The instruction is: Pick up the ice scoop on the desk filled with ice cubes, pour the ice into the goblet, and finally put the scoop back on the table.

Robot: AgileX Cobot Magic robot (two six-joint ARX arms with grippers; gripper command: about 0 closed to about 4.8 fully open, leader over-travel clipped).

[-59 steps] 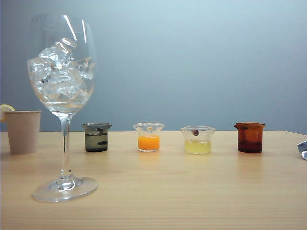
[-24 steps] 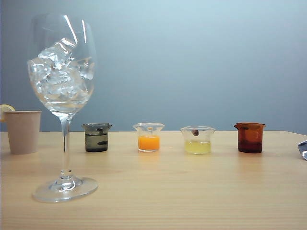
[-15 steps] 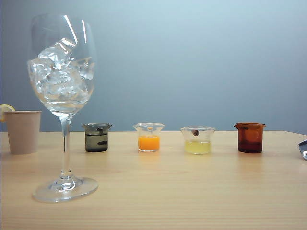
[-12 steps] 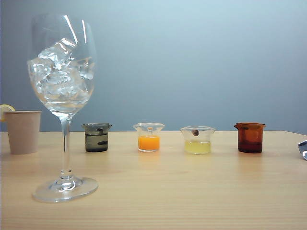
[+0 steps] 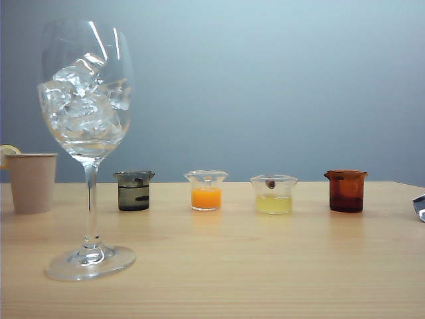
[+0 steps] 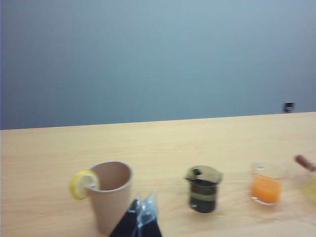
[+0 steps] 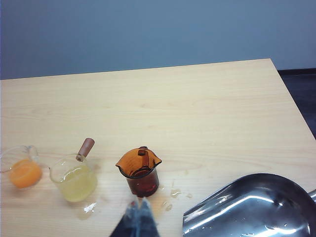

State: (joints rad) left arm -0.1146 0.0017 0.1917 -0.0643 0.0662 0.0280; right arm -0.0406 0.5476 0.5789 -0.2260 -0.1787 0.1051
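The goblet [image 5: 90, 260] stands upright at the front left of the table [image 5: 265, 266], its bowl heaped with several clear ice cubes [image 5: 80, 106]. The shiny ice scoop [image 7: 256, 205] lies empty on the table at the right; only a sliver of the scoop [image 5: 420, 206] shows in the exterior view. My right gripper [image 7: 139, 210] is shut on nothing, held high above the table, well back from the amber beaker [image 7: 140, 173] and the scoop. Well back from the paper cup [image 6: 111, 195], my left gripper [image 6: 140, 212] is held level high above the table with its tips together, holding nothing. Neither gripper shows in the exterior view.
A row of small beakers stands across the table: dark [image 5: 133, 190], orange [image 5: 206, 191], yellow [image 5: 273, 194], amber [image 5: 346, 191]. The paper cup [image 5: 31, 183] with a lemon slice [image 6: 81, 183] sits far left. Water drops [image 7: 173, 192] lie by the amber beaker.
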